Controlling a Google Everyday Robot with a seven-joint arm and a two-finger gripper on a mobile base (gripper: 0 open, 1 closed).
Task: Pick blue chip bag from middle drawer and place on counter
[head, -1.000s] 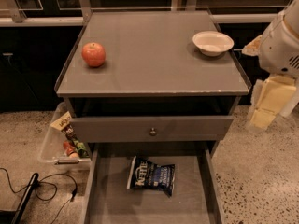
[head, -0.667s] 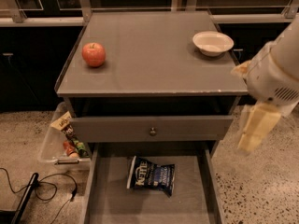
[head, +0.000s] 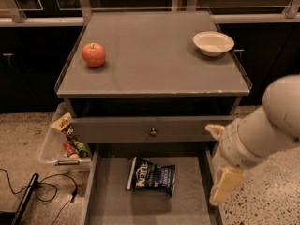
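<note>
The gripper (head: 214, 165) hangs near the right wall of the middle drawer (head: 112, 203). Its jaws are spread apart, holding nothing. The blue chip bag (head: 151, 176) lies in the drawer, just left of it. On the counter (head: 154, 46) sit a red apple (head: 93, 55), left, and a white bowl (head: 213, 43), right.

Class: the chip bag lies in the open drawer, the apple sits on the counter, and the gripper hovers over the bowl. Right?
No. The camera view shows the gripper low at the right side of the drawer, not over the bowl. The chip bag in the drawer and the apple on the counter are correct.
</note>
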